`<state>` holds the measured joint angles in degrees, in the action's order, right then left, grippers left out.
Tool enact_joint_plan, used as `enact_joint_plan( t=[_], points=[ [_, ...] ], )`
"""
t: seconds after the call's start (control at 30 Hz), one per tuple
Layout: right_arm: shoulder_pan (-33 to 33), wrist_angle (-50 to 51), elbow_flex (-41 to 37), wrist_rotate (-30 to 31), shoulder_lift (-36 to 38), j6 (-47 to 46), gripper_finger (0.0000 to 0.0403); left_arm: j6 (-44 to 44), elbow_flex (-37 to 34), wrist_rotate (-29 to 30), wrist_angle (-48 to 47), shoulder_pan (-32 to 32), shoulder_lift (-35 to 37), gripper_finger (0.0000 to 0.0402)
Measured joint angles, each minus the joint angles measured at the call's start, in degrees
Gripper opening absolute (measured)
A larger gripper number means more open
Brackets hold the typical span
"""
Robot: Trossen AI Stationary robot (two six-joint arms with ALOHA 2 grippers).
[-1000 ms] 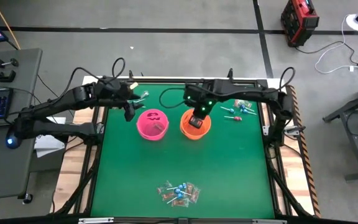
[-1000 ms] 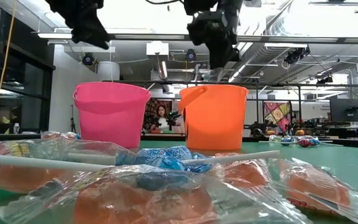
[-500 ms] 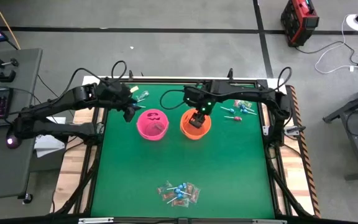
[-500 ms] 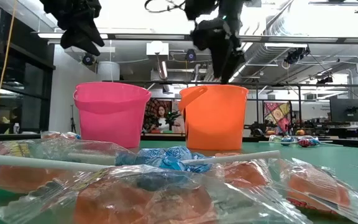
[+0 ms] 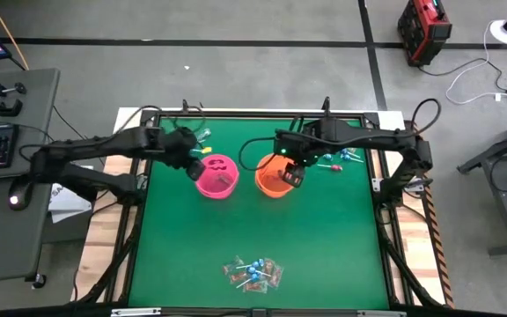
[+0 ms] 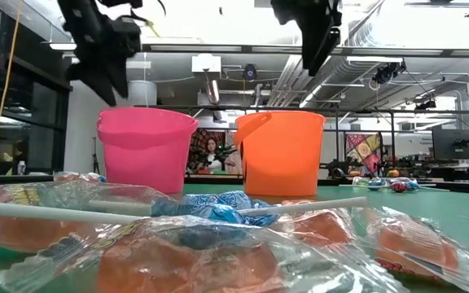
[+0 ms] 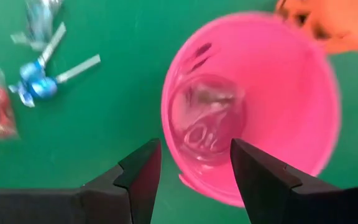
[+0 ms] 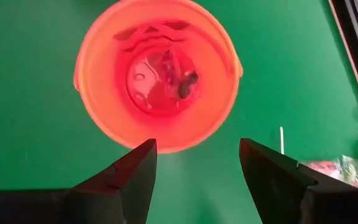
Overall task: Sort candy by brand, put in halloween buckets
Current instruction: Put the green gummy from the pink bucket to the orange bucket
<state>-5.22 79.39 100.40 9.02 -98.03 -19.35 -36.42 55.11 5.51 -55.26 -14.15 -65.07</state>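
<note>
Both grippers hang with fingers part open, holding nothing. Left gripper [image 5: 195, 165] hovers over the left rim of the pink bucket [image 5: 217, 177], clear wrappers inside. Right gripper [image 5: 292, 173] hangs over the orange bucket [image 5: 274, 179], loose candy [image 5: 340, 155] lying behind it.

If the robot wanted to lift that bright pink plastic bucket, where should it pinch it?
Probably the rim of the bright pink plastic bucket, from straight above: it stands upright with its mouth open, and its body looks too wide for the left gripper.
</note>
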Motion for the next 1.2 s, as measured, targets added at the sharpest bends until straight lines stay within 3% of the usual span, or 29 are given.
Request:
enact_joint_plan(
  t=[0.17, 0.47, 0.57, 0.77, 1.0, 1.2],
  points=[
    [0.0, 1.8, 0.0, 2.4, 2.2, -0.2, 0.0222, -2.1, 0.0, -0.2, 0.1, -0.1, -6.0, 0.0182],
    [0.3, 1.8, 0.0, 3.3, 6.4, -4.3, 0.0222, -1.4, 0.0, 2.2, 0.0, -0.5, -7.7, 0.0175],
    [0.5, 1.8, 0.0, 4.5, 7.5, -4.8, 0.0222, 0.1, 0.0, 2.8, -1.7, -0.5, -7.7, 0.0141],
    [0.5, 1.8, 0.0, 5.8, 9.2, -6.3, 0.0222, 1.7, 0.0, 3.4, -1.5, -0.5, -7.7, 0.0018],
    [0.5, 1.8, 0.0, 5.9, 11.2, -7.4, 0.0222, 3.6, 0.2, 4.9, -0.2, -0.8, -7.0, 0.0005],
    [0.5, 1.8, 0.0, 5.9, 13.3, -7.9, 0.0222, 7.3, 8.0, 11.3, 0.2, -0.6, -5.7, 0.0001]
  ],
)
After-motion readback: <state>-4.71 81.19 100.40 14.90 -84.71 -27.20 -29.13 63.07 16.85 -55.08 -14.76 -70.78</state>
